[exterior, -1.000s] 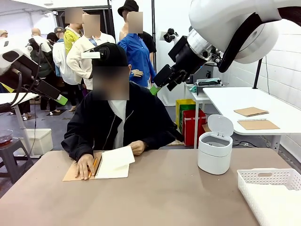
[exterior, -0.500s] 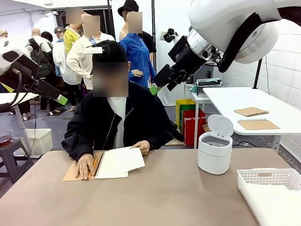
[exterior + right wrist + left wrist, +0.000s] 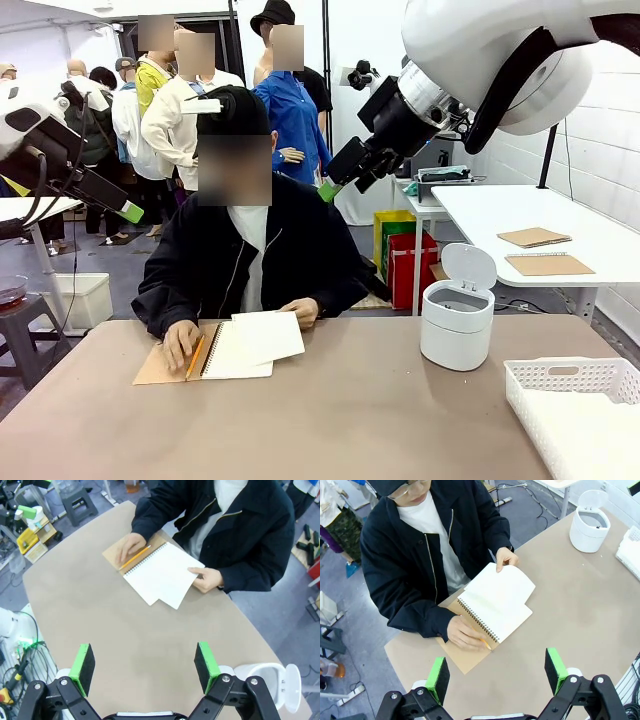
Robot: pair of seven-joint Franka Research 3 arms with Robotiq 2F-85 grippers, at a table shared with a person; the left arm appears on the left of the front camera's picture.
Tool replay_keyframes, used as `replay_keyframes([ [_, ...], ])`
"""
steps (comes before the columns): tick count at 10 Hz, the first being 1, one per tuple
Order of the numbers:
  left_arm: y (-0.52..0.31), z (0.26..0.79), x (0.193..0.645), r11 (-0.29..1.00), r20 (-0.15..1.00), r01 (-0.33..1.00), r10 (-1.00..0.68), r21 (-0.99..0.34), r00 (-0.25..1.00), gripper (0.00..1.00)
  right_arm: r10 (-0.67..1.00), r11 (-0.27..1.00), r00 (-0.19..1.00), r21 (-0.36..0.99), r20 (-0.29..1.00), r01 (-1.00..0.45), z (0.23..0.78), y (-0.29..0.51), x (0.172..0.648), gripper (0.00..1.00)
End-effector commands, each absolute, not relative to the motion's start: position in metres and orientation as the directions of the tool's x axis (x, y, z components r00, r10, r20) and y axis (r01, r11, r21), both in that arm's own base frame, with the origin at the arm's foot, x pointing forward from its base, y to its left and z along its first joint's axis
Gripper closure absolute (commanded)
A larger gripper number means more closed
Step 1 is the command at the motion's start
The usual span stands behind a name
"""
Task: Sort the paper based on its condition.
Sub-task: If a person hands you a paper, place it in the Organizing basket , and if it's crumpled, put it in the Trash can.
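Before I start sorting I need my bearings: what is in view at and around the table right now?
table: one, beige, between robot and person
notebook: one, white pages, brown cover, open at the person's edge
sheet of paper: one, white, askew on the notebook; torn free or not, cannot tell
pencil: one, orange, over the notebook's cover
bin: one, white, lid up, table's right side
basket: one, white, near right corner
pads: two, brown, on the side table
hand on the pencil: one
hand at the sheet: one
left end effector: black, green pads, open, above the table
right end effector: same, open
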State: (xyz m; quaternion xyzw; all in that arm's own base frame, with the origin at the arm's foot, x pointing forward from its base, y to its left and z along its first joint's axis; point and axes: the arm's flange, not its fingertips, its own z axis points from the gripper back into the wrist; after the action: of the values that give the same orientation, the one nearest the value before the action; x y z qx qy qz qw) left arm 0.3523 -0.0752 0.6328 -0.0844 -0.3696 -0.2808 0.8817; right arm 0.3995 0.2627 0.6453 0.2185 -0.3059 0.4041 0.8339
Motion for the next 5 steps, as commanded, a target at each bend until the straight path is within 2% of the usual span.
replay_keyframes([
  [1, -0.0741, 0.6336, 0.3527, 0.83, 0.704, 0.554, -0.43, 0.061, 0.566, 0.0, 0.536, 0.573, 0.489, 0.128, 0.688, -0.809, 0.6453, 0.2616, 0.3986, 0.0],
  [5, -0.0741, 0.6336, 0.3527, 0.83, 0.704, 0.554, -0.43, 0.061, 0.566, 0.0, 0.536, 0.573, 0.489, 0.128, 0.688, -0.809, 0.6453, 0.2616, 0.3986, 0.0],
])
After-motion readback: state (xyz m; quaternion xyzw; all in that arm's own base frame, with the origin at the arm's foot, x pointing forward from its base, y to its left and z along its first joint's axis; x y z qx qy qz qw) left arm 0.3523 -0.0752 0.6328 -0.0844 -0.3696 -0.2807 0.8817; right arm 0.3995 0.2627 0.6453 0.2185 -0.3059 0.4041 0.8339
